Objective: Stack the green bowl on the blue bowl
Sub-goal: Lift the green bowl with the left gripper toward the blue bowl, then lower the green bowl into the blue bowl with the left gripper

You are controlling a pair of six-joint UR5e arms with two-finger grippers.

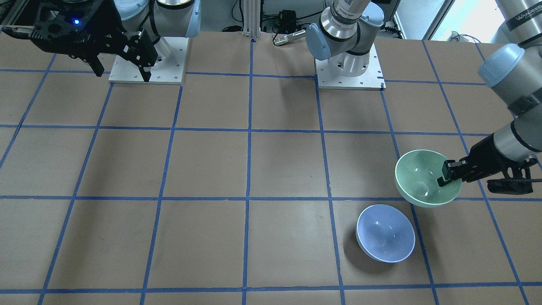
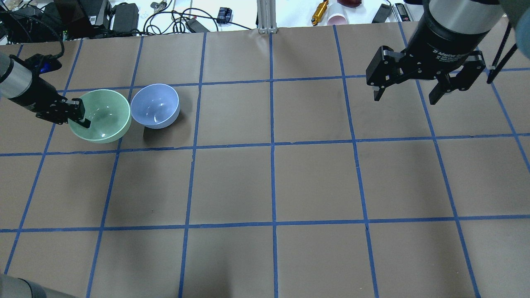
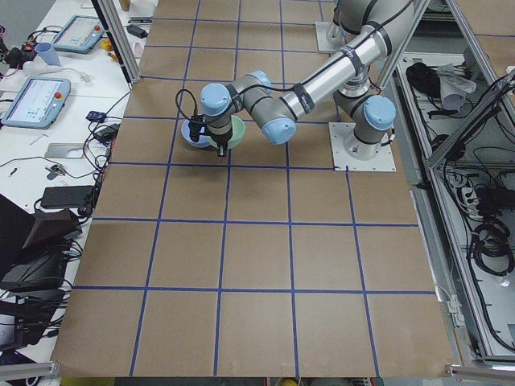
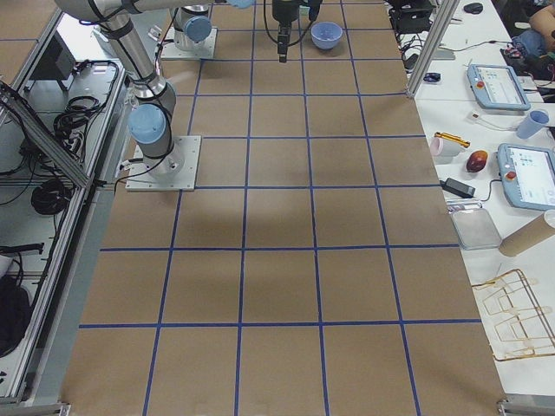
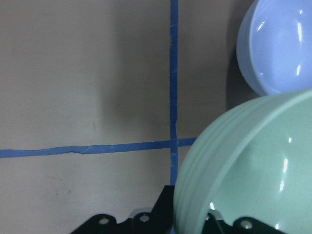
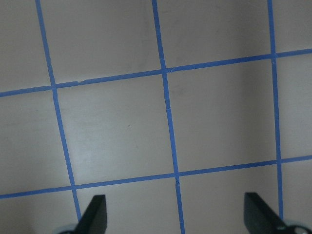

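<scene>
My left gripper (image 1: 443, 179) is shut on the rim of the mint-green bowl (image 1: 419, 178), one finger inside and one outside. The bowl seems raised a little off the table. In the overhead view the left gripper (image 2: 84, 121) grips the green bowl (image 2: 105, 116) at its left rim. The periwinkle-blue bowl (image 2: 155, 105) stands upright on the table just right of it, apart; it also shows in the front view (image 1: 385, 239). The left wrist view shows the green bowl (image 5: 253, 165) close up and the blue bowl (image 5: 278, 48) beyond. My right gripper (image 2: 405, 99) is open and empty, far right.
The brown table (image 2: 273, 182) carries a blue tape grid. Cables and small tools (image 2: 124, 16) lie beyond its far edge. The arm bases (image 1: 349, 72) stand on the robot's side. The right wrist view shows the right gripper (image 6: 176, 214) over bare table.
</scene>
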